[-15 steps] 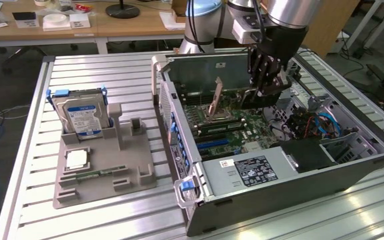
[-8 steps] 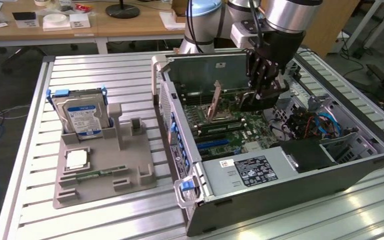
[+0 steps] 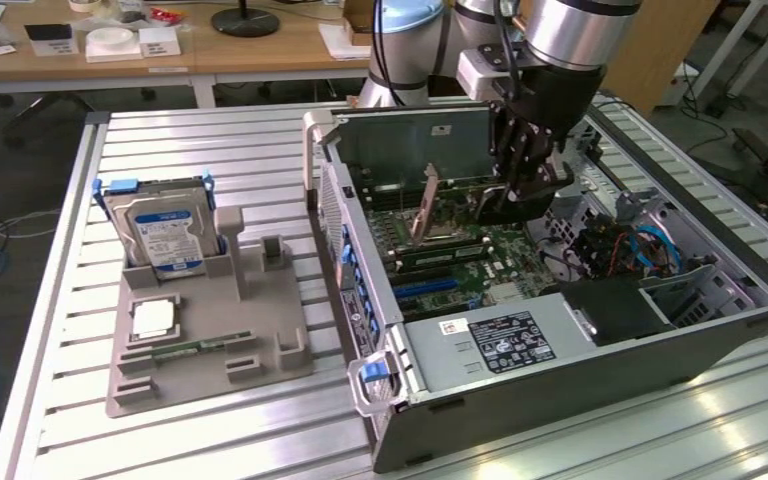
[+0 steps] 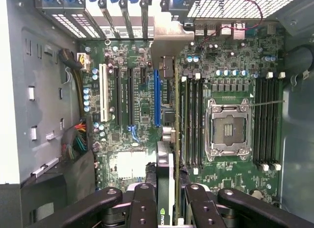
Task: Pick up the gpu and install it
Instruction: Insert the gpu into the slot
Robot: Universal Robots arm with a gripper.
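Fingers [image 4: 145, 206] clamp the gpu [image 4: 165, 179] over the motherboard [image 4: 230, 66] (wrist view: blue slot [image 4: 157, 98] alongside)

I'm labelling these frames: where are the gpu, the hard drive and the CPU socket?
gpu [image 4: 164, 175], wrist view, cooler edge.
hard drive [image 3: 171, 248], exterior view, its blue label.
CPU socket [image 4: 226, 127], wrist view, open centre.

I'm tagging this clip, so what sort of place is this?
Probably a robotics lab: a robot gripper holds the gpu in an open computer case, on a slatted metal table, with wooden desks behind.
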